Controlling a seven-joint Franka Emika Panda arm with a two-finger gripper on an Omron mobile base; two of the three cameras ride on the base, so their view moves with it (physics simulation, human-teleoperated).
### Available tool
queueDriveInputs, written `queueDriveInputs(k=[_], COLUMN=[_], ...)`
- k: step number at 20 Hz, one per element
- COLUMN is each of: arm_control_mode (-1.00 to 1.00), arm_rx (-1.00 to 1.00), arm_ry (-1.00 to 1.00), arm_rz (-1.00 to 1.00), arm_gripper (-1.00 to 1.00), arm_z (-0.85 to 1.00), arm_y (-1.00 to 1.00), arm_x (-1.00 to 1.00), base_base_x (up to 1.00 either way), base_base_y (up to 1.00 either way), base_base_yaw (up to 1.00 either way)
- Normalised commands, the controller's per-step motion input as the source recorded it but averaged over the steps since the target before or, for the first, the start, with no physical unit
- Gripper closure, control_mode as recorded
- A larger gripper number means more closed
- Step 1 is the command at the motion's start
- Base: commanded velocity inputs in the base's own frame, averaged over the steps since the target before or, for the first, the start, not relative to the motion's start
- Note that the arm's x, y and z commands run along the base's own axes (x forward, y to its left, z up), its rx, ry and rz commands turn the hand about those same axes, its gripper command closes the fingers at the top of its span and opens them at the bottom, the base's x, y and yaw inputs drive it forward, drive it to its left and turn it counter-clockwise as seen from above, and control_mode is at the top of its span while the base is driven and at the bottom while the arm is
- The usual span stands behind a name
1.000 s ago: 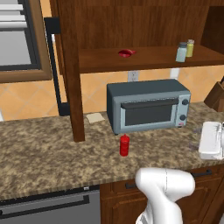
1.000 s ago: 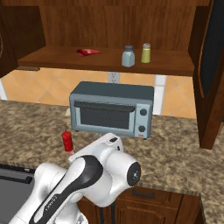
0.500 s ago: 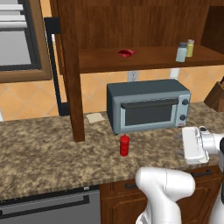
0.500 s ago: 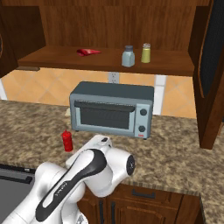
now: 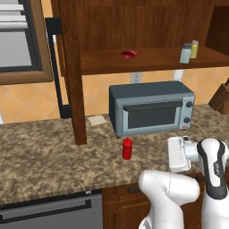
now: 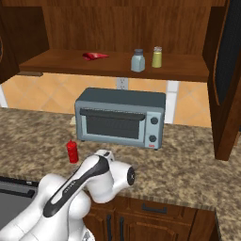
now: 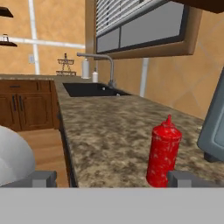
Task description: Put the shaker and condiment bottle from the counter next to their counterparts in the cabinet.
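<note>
The red condiment bottle [image 5: 127,148] [image 6: 72,151] stands upright on the granite counter [image 5: 44,156], in front of the toaster oven's left end. In the hand view the condiment bottle [image 7: 163,151] sits just ahead of the right fingertip [image 7: 183,178]. My gripper [image 7: 113,178] is open and holds nothing; its white hand [image 5: 179,154] hovers low over the counter, right of the bottle. On the cabinet shelf [image 5: 152,60] the pale blue-grey shaker [image 5: 185,53] [image 6: 138,60] stands beside the yellow-green shaker [image 5: 194,48] [image 6: 156,57]. A flat red item [image 5: 129,54] [image 6: 95,56] lies further left.
A grey-blue toaster oven [image 5: 152,107] [image 6: 122,117] stands against the wall under the shelf. The cabinet's open left door hangs above the counter left of the bottle. A knife block [image 5: 222,98] is at the far right. A sink [image 7: 94,89] with a faucet lies far along the counter.
My hand has swung left from the right edge of the left base view toward the red bottle. The jaws stayed open. Bottle and shakers have not moved.
</note>
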Motion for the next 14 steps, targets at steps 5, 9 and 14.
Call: queueDriveInputs(k=[5,9,14], arm_control_mode=[-1.0,-1.0,-1.0], arm_rx=[0.0,0.0,0.0], arm_ry=[0.0,0.0,0.01], arm_rz=[0.01,0.0,0.0], arm_gripper=[-1.0,-1.0,-1.0], arm_z=[-0.17,-0.24,-0.54], arm_y=[0.07,0.12,0.35], arm_x=[0.55,0.1,0.49], base_base_x=[0.0,0.0,0.0], base_base_y=[0.0,0.0,0.0], base_base_yaw=[0.0,0.0,0.0])
